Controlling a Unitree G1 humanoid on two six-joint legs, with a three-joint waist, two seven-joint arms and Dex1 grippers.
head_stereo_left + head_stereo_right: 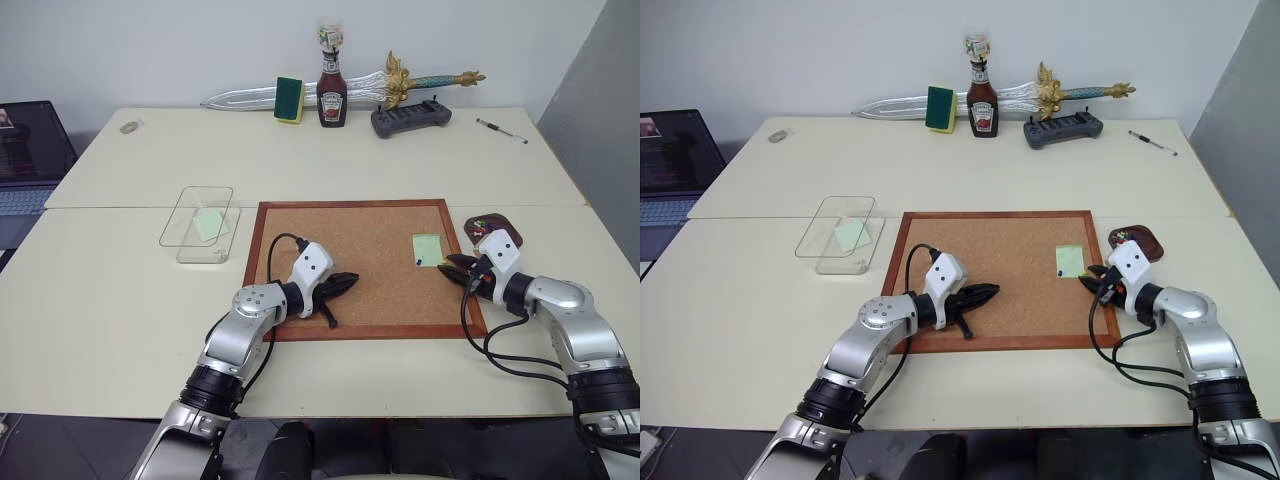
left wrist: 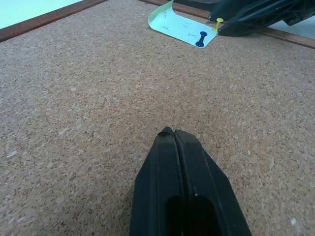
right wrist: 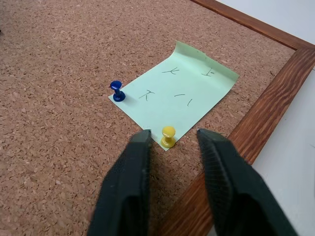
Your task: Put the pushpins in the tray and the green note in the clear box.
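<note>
- Cream tabletop (image 1: 120, 300) against a plain wall, with a wood-framed corkboard (image 1: 370, 300) laid flat in the middle. Along the back edge there's a toy sword (image 1: 350, 88), a ketchup bottle (image 1: 331, 92), a sponge (image 1: 289, 99), a game controller (image 1: 411, 117) and a pen (image 1: 501, 131); a laptop (image 1: 25, 160) sits off to the robot's left.
- The green note (image 3: 177, 93) is pinned near the board's right edge by two pushpins: a blue one (image 3: 117, 91) and a yellow one (image 3: 168, 136), at adjacent corners.
- The key bit: the right gripper (image 3: 172, 140) sits right at the yellow pin, pin head between its two fingers, which stand a little apart on either side and don't look clamped on it yet. The blue pin lies just beyond it, toward the board's middle.
- Right arm is clearly the nearer one. The left gripper (image 2: 174, 135) is fully closed, holding nothing, resting low over the bare cork well away from the note.
- The tray (image 1: 497, 228) is just off the board's right edge, right behind the right gripper, with something small and coloured in it; can't tell what.
- The clear box (image 1: 200, 225) is off the board's left side with one greenish note (image 1: 210, 225) already inside. So two green notes in all.
</note>
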